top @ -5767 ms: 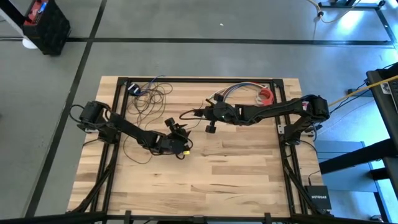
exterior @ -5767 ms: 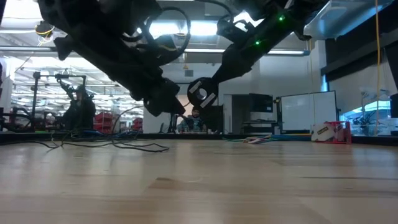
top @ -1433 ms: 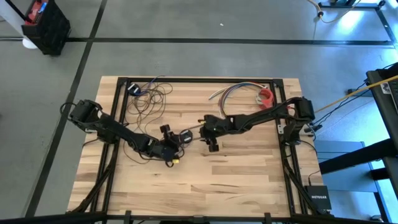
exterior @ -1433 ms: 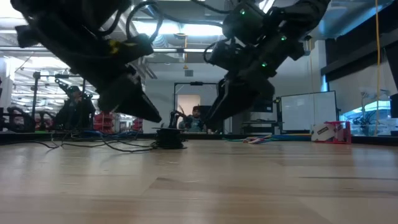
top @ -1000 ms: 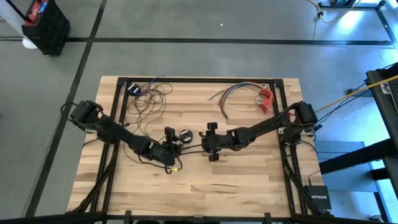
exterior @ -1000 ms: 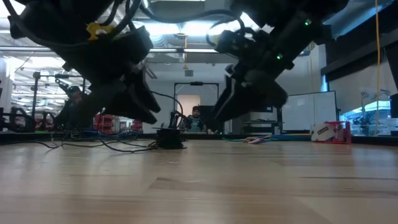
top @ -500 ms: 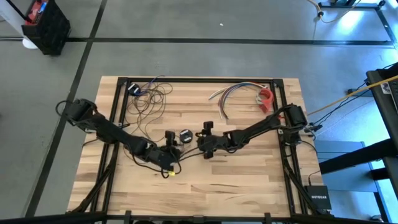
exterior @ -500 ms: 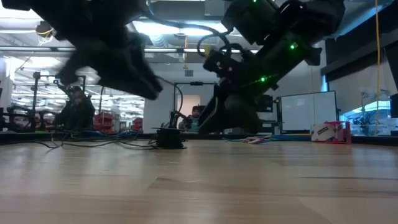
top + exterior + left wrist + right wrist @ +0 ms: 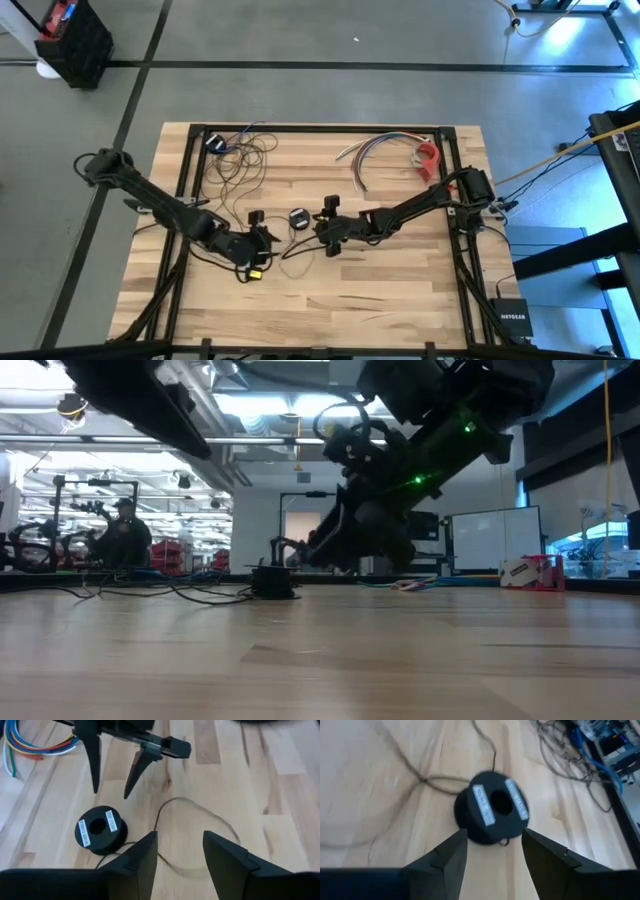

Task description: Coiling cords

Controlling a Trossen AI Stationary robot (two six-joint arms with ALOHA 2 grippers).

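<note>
The cords' thin dark wire lies in tangled loops at the table's far left and trails across the wood to a small black round puck lying flat near the table's middle. A slack loop of the wire lies on the wood below my left gripper. That gripper hangs open above the table, left of the puck, with nothing between its fingers. My right gripper is open just right of the puck, low over the wood, its fingers short of the puck on either side.
A short bundle of multicoloured wires and a red object lie at the far right. A yellow cable runs off beyond the table's right edge. The near half of the table is bare wood. People show in the room behind.
My left gripper has risen from the table and drawn back toward the table's left and near edges, rolling as it went. My right gripper has moved toward the table's near edge and tipped lower. The puck has come down onto the table.
</note>
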